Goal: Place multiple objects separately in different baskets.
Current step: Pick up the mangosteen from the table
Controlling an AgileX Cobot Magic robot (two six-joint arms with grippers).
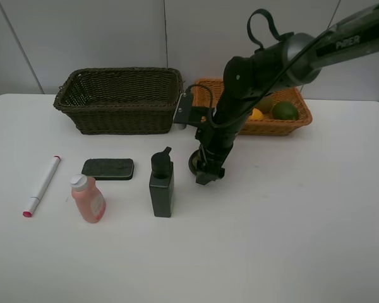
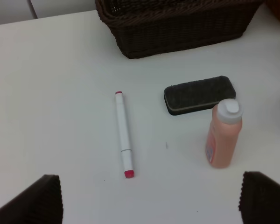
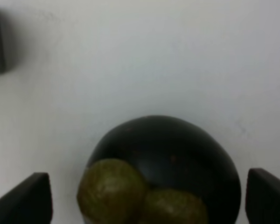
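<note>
Presently on the table (image 1: 290, 240): dark mangosteen (image 3: 177, 154), just beside the black pump bottle (image 1: 161, 183), sitting between the jaws of the right gripper (image 1: 208, 172), which stand wide on either side and grip nothing.

Left gripper (image 2: 149, 198): spread wide, empty, above the white marker (image 2: 122, 135), flat black block (image 2: 199, 94) and pink bottle (image 2: 223, 137).

Orange-tan basket (image 1: 290, 125): holds green lime (image 1: 284, 111) and yellow mango (image 1: 256, 114).

Dark wicker basket (image 1: 120, 117): just beside it, at the back of the table.

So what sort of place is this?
Probably a robot test bench: plain white table, bare wall panels, and a robot arm near a dark basket and a tan basket.
</note>
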